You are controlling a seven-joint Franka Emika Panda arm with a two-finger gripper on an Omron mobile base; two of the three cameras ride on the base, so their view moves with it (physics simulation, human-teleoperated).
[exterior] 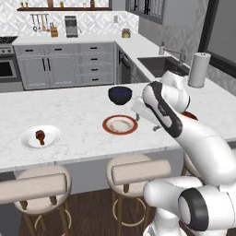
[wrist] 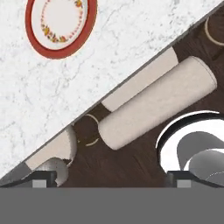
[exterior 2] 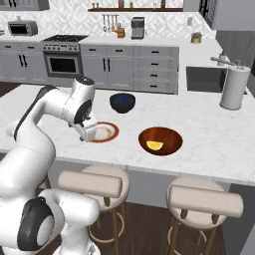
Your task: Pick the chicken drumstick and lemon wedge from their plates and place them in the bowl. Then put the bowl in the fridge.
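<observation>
Gripper [exterior 2: 85,133] jaws stand fully apart and hold nothing; in the hand view the two dark fingertips [wrist: 43,178] sit at opposite sides of the bottom edge with open space between them. The hand points downward above the near edge of the marble island counter [exterior: 78,110], just beside the red-rimmed plate [exterior: 120,124]. The arm rises from the base, bends at the elbow and reaches forward over the counter edge, with the wrist folded down.

Seen from the hand, the red-rimmed plate [wrist: 60,25] is bare, showing a pale centre with a small floral ring. Below the counter edge a padded bar stool [wrist: 157,107] stands over the dark wood floor.

The lemon wedge [exterior 2: 154,145] lies inside the reddish-brown bowl [exterior 2: 160,141], which stands on the counter to the right of the red-rimmed plate. The chicken drumstick [exterior: 40,136] rests on the white plate [exterior: 40,137], well apart toward the left end of the counter. A dark navy bowl [exterior: 120,95] stands behind the red-rimmed plate.
</observation>
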